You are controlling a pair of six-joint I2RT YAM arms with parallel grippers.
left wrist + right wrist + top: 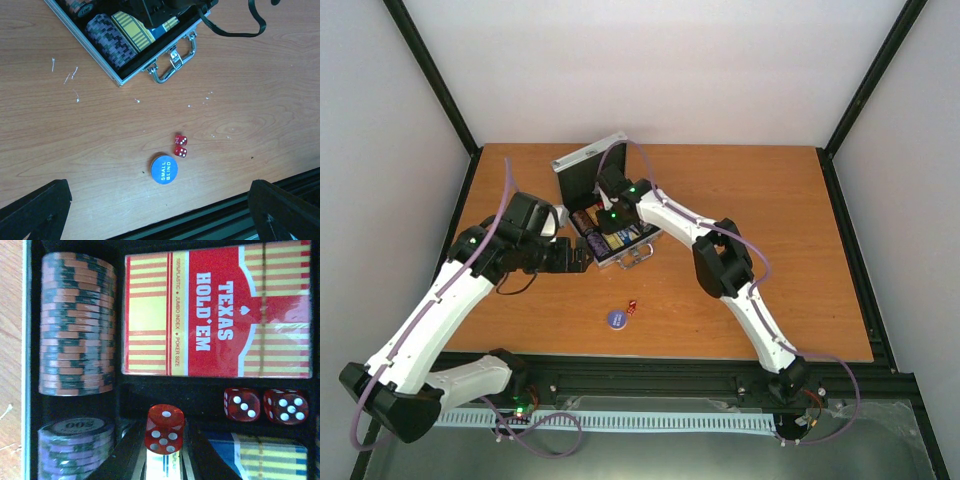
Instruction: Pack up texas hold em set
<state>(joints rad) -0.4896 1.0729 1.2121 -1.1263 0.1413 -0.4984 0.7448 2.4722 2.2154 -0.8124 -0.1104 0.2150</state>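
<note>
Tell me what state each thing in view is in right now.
case, lid open
left gripper, open and empty
right gripper, shut on red die above the case
red card box, packed in case
blue card box, packed in case
chip stacks, packed in case
packed dice, two side by side in case
loose dice, two on table outside case
blue disc, on table outside case

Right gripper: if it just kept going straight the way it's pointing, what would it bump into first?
Probably the black-lined dice slot of the case, beside the two dice lying there. The right gripper holds a red die, which would touch down first; depth is hard to judge.
</note>
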